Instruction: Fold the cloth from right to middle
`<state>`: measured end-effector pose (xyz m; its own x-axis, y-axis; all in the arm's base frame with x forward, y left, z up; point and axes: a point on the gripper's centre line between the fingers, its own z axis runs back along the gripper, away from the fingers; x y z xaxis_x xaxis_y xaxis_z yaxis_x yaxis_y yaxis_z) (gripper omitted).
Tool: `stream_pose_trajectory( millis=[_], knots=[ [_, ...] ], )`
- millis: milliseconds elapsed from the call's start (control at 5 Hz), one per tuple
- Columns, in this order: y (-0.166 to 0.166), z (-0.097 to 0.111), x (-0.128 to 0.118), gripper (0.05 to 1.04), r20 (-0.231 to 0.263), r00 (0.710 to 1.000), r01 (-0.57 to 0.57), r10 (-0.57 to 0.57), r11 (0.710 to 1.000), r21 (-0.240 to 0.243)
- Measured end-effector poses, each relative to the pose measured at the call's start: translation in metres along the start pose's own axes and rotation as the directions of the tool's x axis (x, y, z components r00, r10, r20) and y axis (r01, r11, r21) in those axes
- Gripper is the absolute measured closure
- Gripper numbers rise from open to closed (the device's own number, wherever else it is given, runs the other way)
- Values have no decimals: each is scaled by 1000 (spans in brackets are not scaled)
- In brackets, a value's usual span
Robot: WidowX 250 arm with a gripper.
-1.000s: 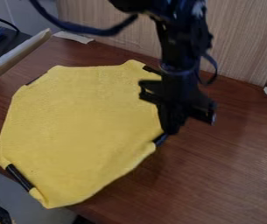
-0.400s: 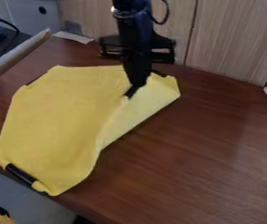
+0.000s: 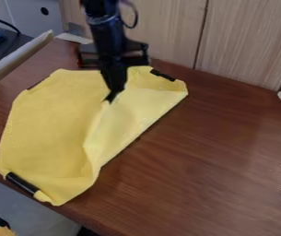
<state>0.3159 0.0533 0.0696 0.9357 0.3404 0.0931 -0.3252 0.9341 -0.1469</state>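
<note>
Yellow cloth (image 3: 47,120) lies on the brown surface (image 3: 198,166), right side turned toward its middle, edge pinched by the gripper (image 3: 114,91).

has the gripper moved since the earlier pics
Yes, the gripper has moved left and toward the back, ending nearer the pale strip at the table's back-left edge.

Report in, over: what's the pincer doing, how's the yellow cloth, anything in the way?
Pincer shut on turned-over edge of yellow cloth. Right side folded partway over. Pale board off to the left, not on it.
</note>
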Motion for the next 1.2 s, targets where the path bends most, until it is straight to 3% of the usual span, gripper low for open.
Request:
stream_pose_trajectory(
  millis=[400,600,800,1200],
  knots=[
    [34,-41,-1,1028,-64,995,-82,81,997,-16],
    [44,-44,-2,1013,-68,990,-122,121,992,-7],
    [51,-47,-7,872,-99,983,-153,152,988,-3],
    [52,-45,-10,312,-119,981,-153,154,988,18]
  ],
)
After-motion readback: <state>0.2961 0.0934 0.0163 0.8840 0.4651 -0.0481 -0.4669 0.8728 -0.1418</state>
